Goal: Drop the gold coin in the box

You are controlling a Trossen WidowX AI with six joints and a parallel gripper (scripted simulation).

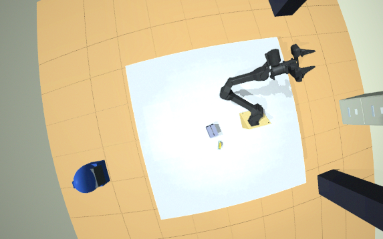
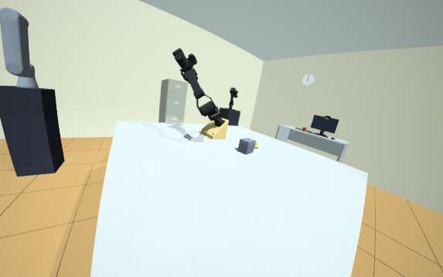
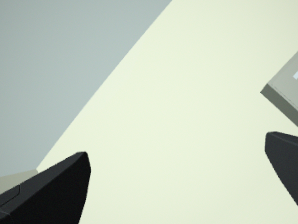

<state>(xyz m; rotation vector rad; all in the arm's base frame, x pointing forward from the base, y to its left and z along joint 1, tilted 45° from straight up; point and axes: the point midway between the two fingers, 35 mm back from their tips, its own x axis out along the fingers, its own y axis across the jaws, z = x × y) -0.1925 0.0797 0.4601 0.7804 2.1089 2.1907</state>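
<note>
Your thin gold coin (image 1: 220,144) stands on edge in its shallow dark-green holder, just beside the small closed grey box (image 1: 212,130) on the white table top (image 1: 179,187). Expect it light, rigid and slick: pinch both flat faces above the holder. The black gripper (image 1: 304,61) is spread wide, holding nothing, raised well apart.

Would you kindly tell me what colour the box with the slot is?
Grey with a faint lilac tint; the box shows best from the top view.
</note>
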